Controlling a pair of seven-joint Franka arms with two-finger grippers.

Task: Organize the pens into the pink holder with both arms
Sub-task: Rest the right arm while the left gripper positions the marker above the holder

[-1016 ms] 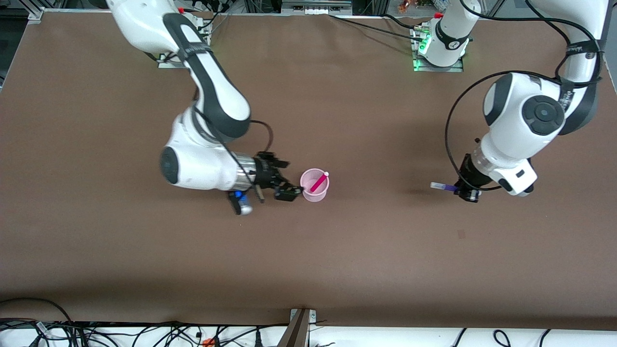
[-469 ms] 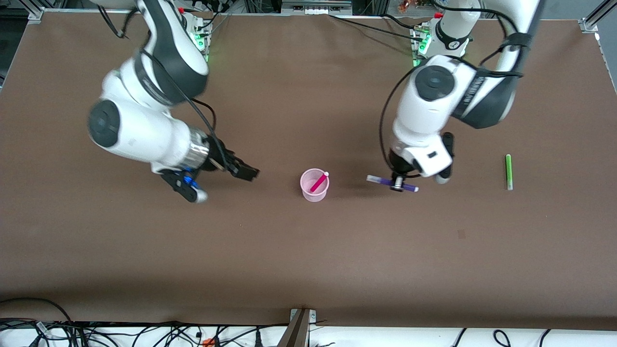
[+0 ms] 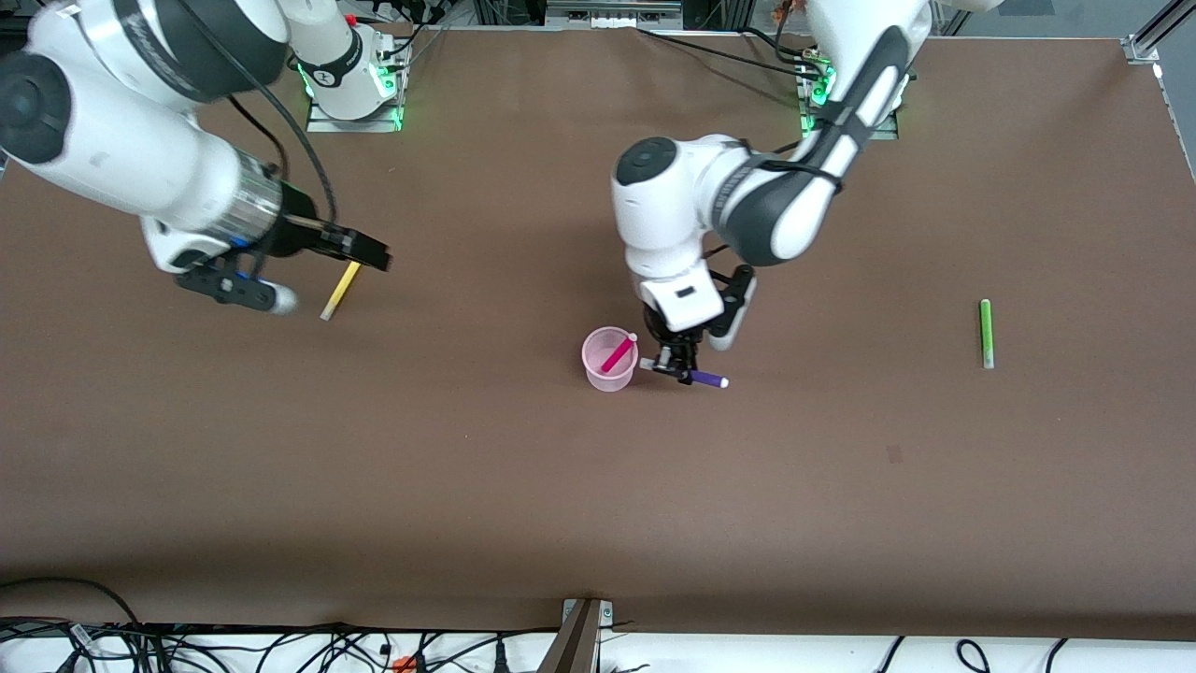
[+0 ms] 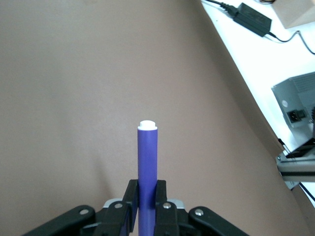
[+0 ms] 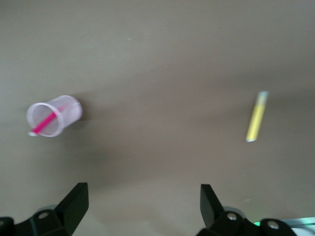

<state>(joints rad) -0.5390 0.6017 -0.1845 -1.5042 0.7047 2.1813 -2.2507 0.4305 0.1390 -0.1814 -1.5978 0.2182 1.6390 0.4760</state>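
The pink holder (image 3: 609,359) stands mid-table with the magenta pen (image 3: 617,354) leaning inside; both also show in the right wrist view, the holder (image 5: 54,115) with the magenta pen (image 5: 45,122) in it. My left gripper (image 3: 675,365) is shut on the purple pen (image 3: 703,379), holding it level just beside the holder; the purple pen (image 4: 146,167) sits between the pads. My right gripper (image 3: 366,252) is open and empty, over the yellow pen (image 3: 340,291), which lies toward the right arm's end (image 5: 257,116). The green pen (image 3: 985,333) lies toward the left arm's end.
The brown table (image 3: 598,505) has a wide bare stretch nearer the front camera. Cables and a power brick (image 4: 252,15) lie off the table's edge.
The left arm has carried the purple pen across to just beside the holder. The right arm has pulled away from the holder toward its own end, uncovering the yellow pen.
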